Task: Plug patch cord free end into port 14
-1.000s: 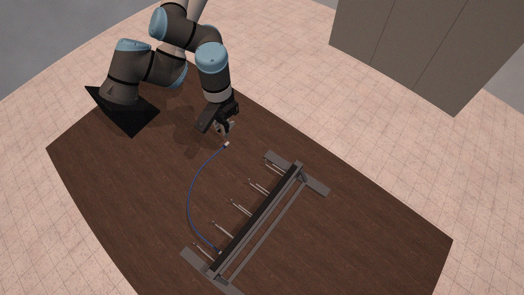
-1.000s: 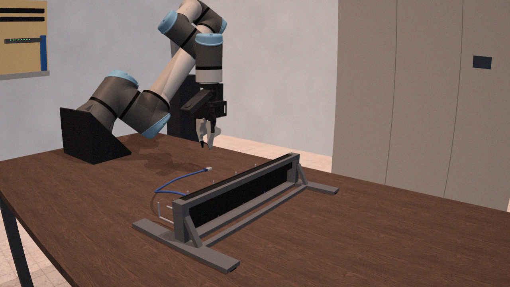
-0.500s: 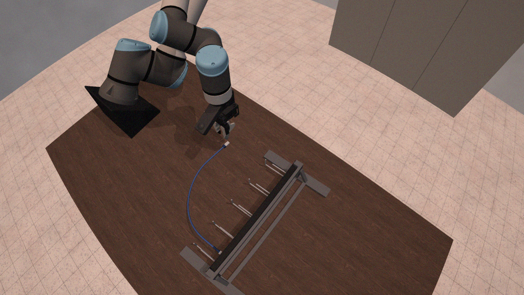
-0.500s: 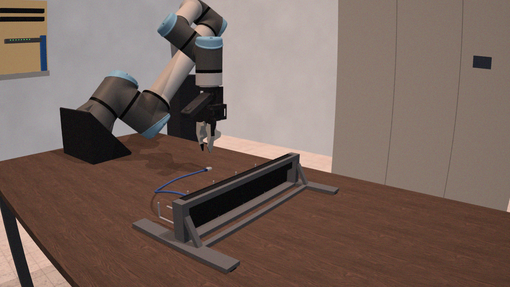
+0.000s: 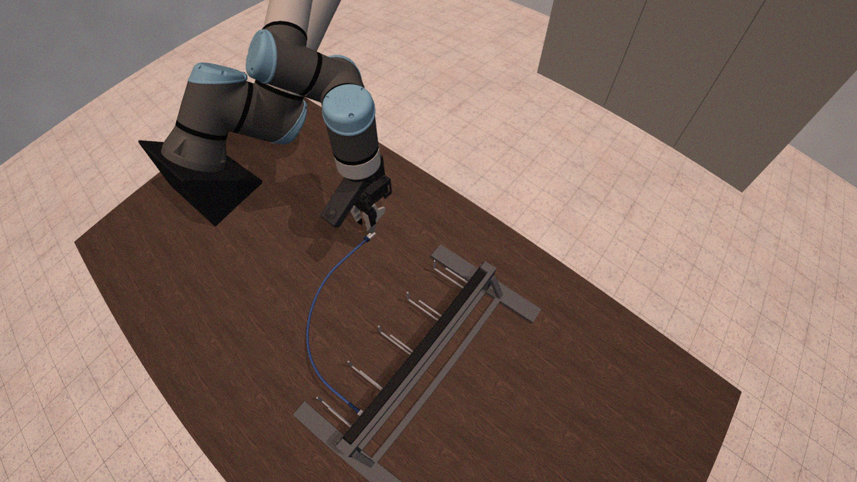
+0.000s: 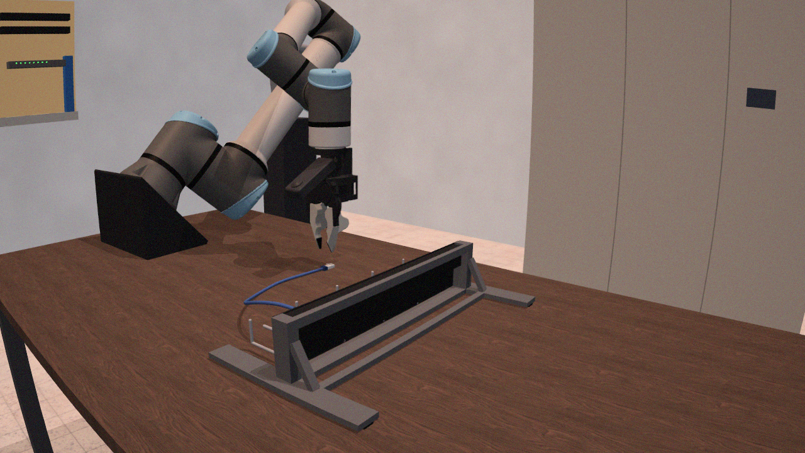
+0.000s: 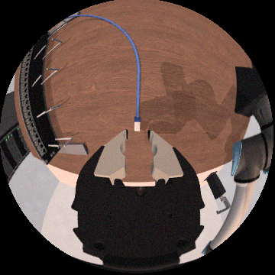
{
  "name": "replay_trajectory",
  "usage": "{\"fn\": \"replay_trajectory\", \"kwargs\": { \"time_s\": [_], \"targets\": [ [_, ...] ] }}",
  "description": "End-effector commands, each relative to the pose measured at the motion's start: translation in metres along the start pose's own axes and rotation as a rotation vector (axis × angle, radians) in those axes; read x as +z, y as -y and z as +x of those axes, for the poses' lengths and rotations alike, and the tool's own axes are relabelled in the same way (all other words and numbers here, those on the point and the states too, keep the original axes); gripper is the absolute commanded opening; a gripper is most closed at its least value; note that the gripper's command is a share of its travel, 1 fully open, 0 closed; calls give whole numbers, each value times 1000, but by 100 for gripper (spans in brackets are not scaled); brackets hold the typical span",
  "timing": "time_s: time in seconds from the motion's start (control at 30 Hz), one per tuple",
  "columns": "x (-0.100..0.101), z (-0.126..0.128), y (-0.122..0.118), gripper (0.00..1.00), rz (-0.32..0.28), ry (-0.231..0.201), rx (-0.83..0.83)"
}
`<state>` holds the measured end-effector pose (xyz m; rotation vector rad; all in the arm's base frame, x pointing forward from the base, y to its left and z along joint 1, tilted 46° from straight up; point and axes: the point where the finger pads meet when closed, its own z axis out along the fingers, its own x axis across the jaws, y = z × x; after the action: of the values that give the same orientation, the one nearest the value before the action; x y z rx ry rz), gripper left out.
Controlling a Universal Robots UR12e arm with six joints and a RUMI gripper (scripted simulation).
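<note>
Spanning the room's tan tiled floor (image 5: 599, 197), the dark wood surface (image 6: 563, 382) carries the rack (image 6: 281, 329), with tall grey cabinets (image 6: 664, 157) at right. Above the free plug (image 6: 329, 264), which lies on the surface left of the rack, the hand (image 6: 327, 243) hangs partly parted, grasping nothing.

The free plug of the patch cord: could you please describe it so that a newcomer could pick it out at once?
Start at the long grey rack on the wooden table and follow the blue cord as it curves away towards the arm. It ends in a small pale plug lying on the wood just below the open, empty gripper. It is the cord's only loose end.
</note>
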<state>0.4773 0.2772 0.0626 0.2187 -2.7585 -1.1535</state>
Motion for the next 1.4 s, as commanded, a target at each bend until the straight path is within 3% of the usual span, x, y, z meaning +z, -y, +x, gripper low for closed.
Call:
{"fn": "replay_trajectory", "kwargs": {
  "time_s": [0.0, 0.57, 1.37],
  "targets": [
    [10, -1, 0, 22, 1, 1, 0],
    [29, -1, 0, 22, 1, 1, 0],
    [30, -1, 0, 22, 1, 1, 0]
  ]
}}
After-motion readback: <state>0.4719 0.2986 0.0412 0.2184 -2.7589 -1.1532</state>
